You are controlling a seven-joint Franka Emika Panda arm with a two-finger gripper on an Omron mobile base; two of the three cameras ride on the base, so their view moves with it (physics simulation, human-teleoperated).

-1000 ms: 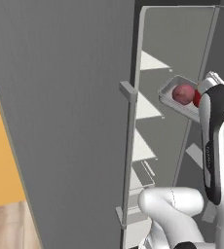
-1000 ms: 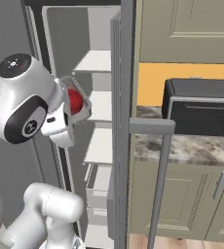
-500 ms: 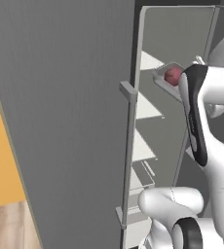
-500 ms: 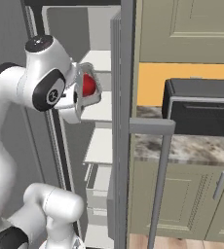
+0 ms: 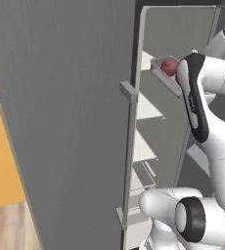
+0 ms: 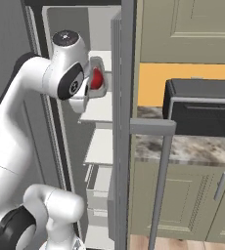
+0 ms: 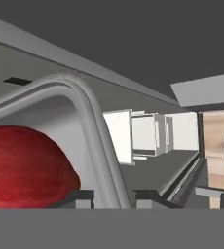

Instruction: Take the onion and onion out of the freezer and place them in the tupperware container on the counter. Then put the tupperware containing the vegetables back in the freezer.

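Inside the freezer (image 6: 75, 29), low grey tupperware container (image 5: 159, 73) with red onion (image 7: 26, 168)

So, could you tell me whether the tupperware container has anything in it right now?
Not empty: a red onion sits inside the tupperware container, which the gripper holds by its rim at the open freezer.

Glossy white arm (image 6: 16, 122) here, smooth rounded links, dark grey joint caps ringed in black, a long black strip down one link, two small dark fingertips (image 7: 80, 198).
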